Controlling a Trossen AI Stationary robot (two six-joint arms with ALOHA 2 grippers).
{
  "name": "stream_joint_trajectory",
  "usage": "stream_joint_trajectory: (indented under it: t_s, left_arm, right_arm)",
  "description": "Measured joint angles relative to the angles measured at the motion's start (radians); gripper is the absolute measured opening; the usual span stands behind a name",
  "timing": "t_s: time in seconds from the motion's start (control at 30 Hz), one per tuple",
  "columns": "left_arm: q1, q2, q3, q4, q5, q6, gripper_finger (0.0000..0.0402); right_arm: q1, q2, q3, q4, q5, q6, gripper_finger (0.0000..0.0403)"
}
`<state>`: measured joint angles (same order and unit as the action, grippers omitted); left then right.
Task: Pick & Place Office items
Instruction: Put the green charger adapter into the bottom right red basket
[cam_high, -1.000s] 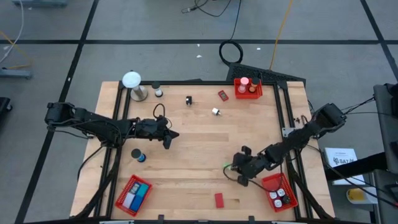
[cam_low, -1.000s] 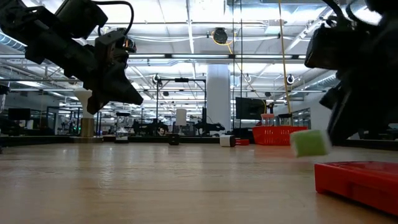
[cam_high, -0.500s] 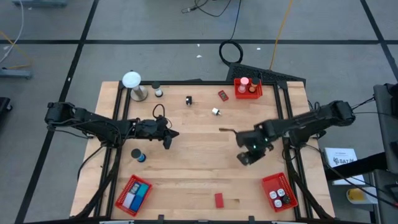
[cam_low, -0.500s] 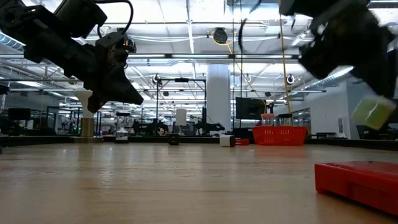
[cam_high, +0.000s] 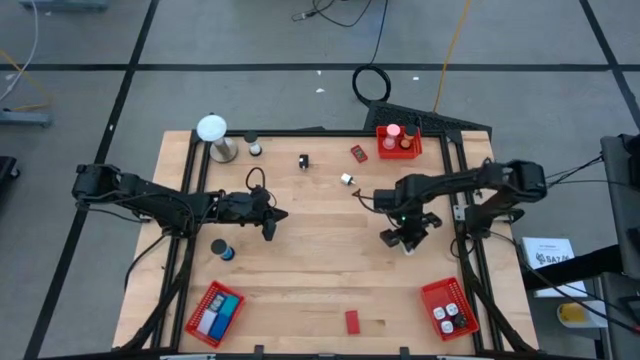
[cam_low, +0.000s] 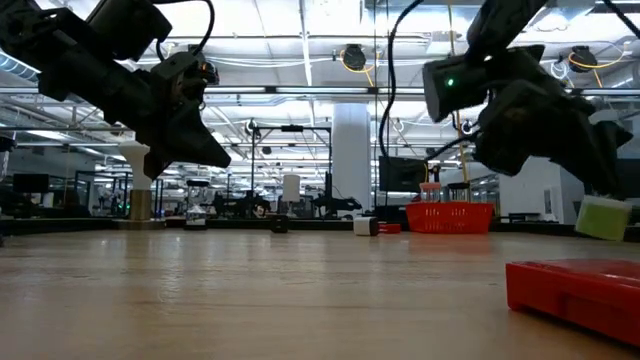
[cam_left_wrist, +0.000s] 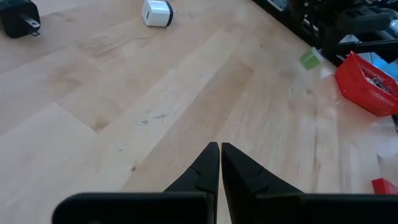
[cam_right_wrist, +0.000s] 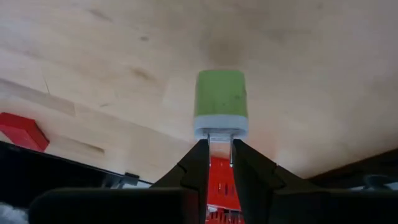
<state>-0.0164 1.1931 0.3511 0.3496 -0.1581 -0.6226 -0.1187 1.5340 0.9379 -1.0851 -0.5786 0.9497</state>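
Right gripper (cam_right_wrist: 216, 163) up over the table's right-centre, fingers clamped on the metal prongs of the green charger block (cam_right_wrist: 221, 102) (white base nearest the fingertips). The block's long axis runs straight out from the fingers, green end pointing away; in the low view it hangs clear above the wooden table (cam_low: 250, 290). Left gripper (cam_left_wrist: 219, 163) waits over the left side, clenched on nothing.
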Motion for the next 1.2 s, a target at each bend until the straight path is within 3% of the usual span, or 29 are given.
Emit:
stream_joint_trajectory:
  t_s: [0.53, 0.93, 1.2]
  left_arm:
    - [0.001, 0.000, 0.000, -0.004, -0.001, 0.012, 0.0017]
    - [0.001, 0.000, 0.000, -0.004, -0.001, 0.010, 0.0017]
    - [0.001, 0.000, 0.000, -0.009, -0.001, 0.012, 0.0017]
  right_arm:
    - [-0.060, 0.054, 0.000, 0.023, 0.023, -0.105, 0.0060]
    - [-0.059, 0.033, 0.001, 0.019, 0.062, -0.097, 0.0153]
    - [-0.058, -0.055, 0.001, 0.000, 0.103, -0.072, 0.0211]
